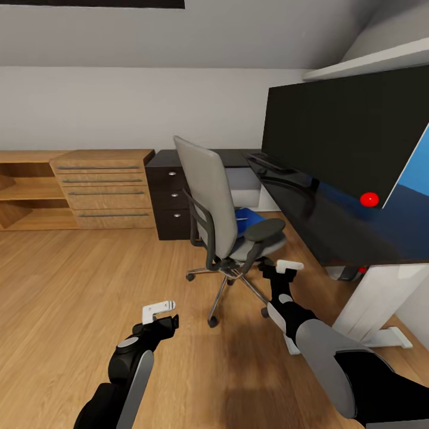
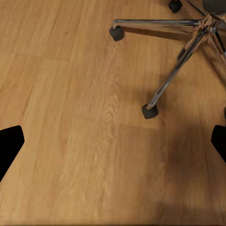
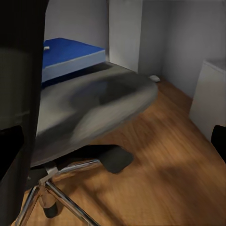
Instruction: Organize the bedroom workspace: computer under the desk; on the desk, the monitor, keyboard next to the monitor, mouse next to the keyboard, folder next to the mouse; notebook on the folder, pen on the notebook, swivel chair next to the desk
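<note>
At center frame we see the swivel chair (image 1: 217, 205) with the folder (image 1: 244, 220) on its seat. Our left gripper (image 1: 159, 310) and right gripper (image 1: 288, 268) are both open and hold nothing.

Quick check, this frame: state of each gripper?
Left gripper: open, holding nothing, over the floor.
Right gripper: open, holding nothing, beside the swivel chair.

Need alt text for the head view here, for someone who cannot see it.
A grey swivel chair stands on the oak floor beside a black desk, with a blue folder on its seat. A wide monitor sits on the desk, and both robot hands, left and right, hang low before the chair.
</note>
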### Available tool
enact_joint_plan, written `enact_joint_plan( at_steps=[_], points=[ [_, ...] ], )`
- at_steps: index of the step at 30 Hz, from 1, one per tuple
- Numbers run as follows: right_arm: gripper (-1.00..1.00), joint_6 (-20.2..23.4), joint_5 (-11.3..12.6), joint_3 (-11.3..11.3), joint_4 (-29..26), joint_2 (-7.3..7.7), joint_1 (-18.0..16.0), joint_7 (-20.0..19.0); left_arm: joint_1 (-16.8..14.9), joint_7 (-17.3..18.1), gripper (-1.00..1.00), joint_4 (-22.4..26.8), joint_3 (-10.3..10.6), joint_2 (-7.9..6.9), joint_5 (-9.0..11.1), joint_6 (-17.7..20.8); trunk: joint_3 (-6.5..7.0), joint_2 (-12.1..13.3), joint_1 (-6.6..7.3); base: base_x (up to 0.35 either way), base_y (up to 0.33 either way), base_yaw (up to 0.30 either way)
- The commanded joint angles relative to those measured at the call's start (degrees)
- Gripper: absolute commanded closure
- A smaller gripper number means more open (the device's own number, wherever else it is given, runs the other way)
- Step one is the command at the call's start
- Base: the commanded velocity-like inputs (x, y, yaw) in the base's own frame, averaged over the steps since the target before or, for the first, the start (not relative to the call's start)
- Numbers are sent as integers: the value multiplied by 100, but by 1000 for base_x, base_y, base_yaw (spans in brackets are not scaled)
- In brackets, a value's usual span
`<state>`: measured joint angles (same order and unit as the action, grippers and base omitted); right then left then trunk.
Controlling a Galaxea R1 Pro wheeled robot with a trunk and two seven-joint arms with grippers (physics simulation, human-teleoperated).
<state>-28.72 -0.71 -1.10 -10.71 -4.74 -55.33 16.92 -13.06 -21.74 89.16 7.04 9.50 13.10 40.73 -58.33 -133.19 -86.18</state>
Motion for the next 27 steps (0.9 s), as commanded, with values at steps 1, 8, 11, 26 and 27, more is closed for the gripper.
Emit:
enact_joint_plan(
  at_steps=[1, 8, 11, 26, 27],
  points=[
    [-100, -60, -8, -13, 6, -1, -4, 34, -3, -53, -100, -11, 6, -1, 60, 15, -5, -2, 0, 187, 0, 0],
    [-100, -177, -8, -13, 13, -1, -4, 39, -3, -50, -100, -38, 10, -1, 58, 14, -5, -2, 0, 141, -2, 0],
    [-100, -182, -10, -13, 15, -1, -4, 39, -3, -50, -100, -39, 8, -1, 54, 14, -5, -2, 0, 175, -60, 0],
    [-100, -187, -10, -15, 16, -12, -1, 30, -3, -60, -100, -39, -1, -1, 65, 14, -5, -2, 0, 35, -15, 118],
    [-100, -187, -13, -18, 16, -18, -1, 30, -3, -59, -100, -39, -1, -1, 68, 14, -5, -2, 0, 0, 0, 201]
  ],
)
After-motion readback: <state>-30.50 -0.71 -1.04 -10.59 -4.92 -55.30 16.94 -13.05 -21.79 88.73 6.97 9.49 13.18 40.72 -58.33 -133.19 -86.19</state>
